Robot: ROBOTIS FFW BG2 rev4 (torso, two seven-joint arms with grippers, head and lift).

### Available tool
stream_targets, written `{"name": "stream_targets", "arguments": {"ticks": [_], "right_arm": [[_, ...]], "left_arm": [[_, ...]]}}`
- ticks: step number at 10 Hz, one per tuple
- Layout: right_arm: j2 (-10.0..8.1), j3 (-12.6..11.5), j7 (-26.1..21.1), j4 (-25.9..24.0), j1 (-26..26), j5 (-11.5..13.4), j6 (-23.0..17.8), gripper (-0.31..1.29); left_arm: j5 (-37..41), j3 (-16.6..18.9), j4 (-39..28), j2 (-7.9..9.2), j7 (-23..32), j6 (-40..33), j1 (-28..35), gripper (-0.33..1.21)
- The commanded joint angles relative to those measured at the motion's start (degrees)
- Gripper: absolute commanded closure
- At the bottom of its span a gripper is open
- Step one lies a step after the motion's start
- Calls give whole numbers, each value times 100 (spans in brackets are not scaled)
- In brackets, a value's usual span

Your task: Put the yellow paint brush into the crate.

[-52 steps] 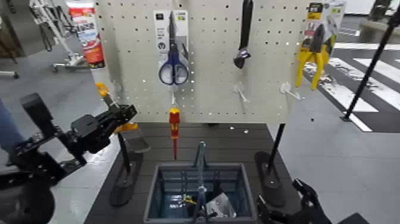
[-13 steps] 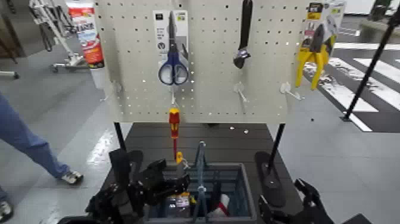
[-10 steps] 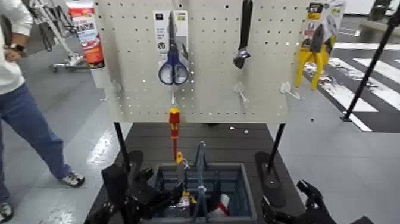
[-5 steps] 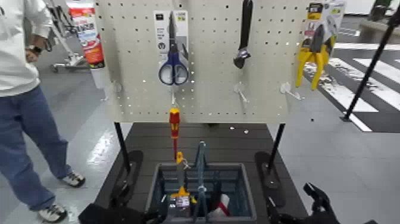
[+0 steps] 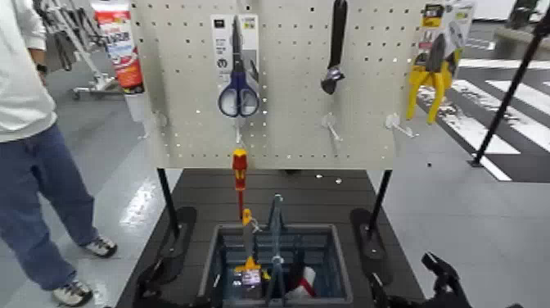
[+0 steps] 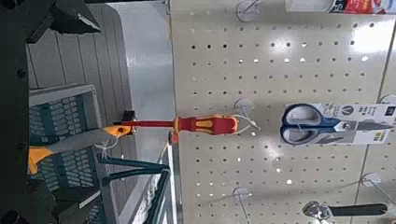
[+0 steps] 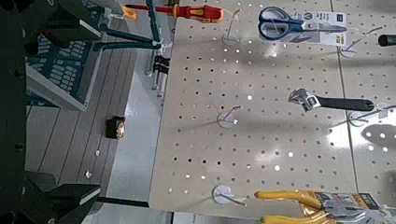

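1. Yellow paint brush (image 5: 247,246) already inside the crate (image 5: 340,266): bristle end down among the other contents, grey handle slanting up, orange tip poking above the far rim, close to the arched handle (image 5: 276,233). Looks like only pulling the arm clear is left.
2. Left end effector (image 5: 168,287) low at the crate's near-left corner, jaws apart in the left wrist view and gripping nothing. Risk: catching the slatted wall or the rim while pulling away, which would jolt the crate and tip the leaning brush out.
3. Propped, not lying flat. Likely top-heavy in this pose, so even a light knock on the crate could roll the brush along the rim or flip it over.
4. Tip just below the shaft of the red-and-yellow screwdriver (image 5: 239,172) hanging from the pegboard (image 5: 286,115). Risk: a swing upward near the board could unhook that tool and drop it onto the brush.
5. Person (image 5: 33,147) standing close on the left side. Risk: a wide outward sweep of the left arm could reach that way.
6. Right end effector (image 5: 438,283) parked low at the right, well apart from the crate, jaws seemingly spread and empty in the right wrist view. Little danger there unless moved.
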Motion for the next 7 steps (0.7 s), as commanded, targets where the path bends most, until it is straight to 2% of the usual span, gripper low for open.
{"name": "stream_targets", "arguments": {"ticks": [1, 4, 7], "right_arm": [[-6, -16, 1, -5, 1, 21, -2, 15], [2, -8, -8, 21, -8, 65, -19, 15], [11, 45, -263, 13, 27, 135, -72, 15]], "left_arm": [[44, -33, -3, -501, 67, -79, 81, 9], [53, -33, 32, -492, 67, -79, 54, 9], [44, -51, 32, -474, 67, -79, 37, 9]]}}
